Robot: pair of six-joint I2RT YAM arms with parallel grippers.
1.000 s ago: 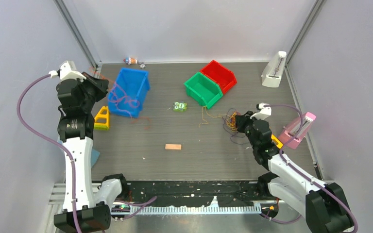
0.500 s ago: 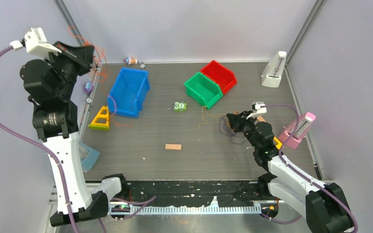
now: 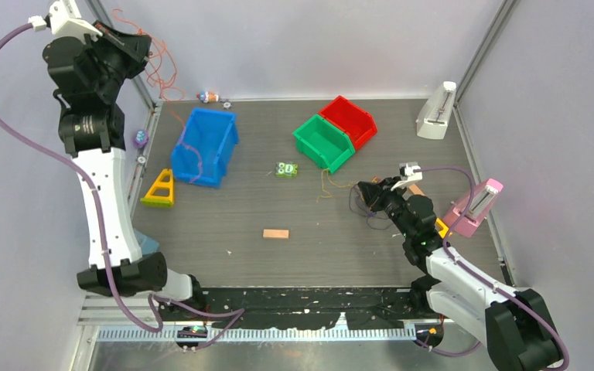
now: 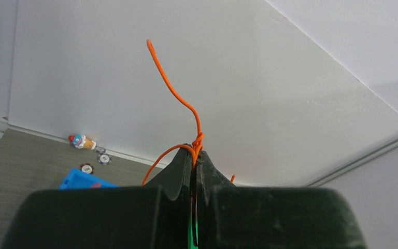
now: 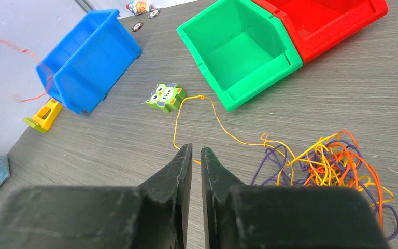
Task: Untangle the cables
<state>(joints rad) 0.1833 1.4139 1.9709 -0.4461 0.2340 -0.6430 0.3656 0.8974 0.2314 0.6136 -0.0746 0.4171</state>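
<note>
Orange thin cable (image 4: 179, 96) pinched tight by left gripper (image 4: 196, 155), already separated; right gripper (image 5: 196, 153), barely ajar, empty, hovers above the multicoloured wire tangle (image 5: 331, 161).

A plain pale grey back wall (image 3: 302, 46) and matching side walls (image 3: 564, 154) enclose a dark grey wood-grain surface (image 3: 294, 259). A slim grey metal post (image 3: 479, 48) stands in the far right corner. A toothed silver metal rail (image 3: 317, 332) runs along the near edge. The light is soft and even.
</note>
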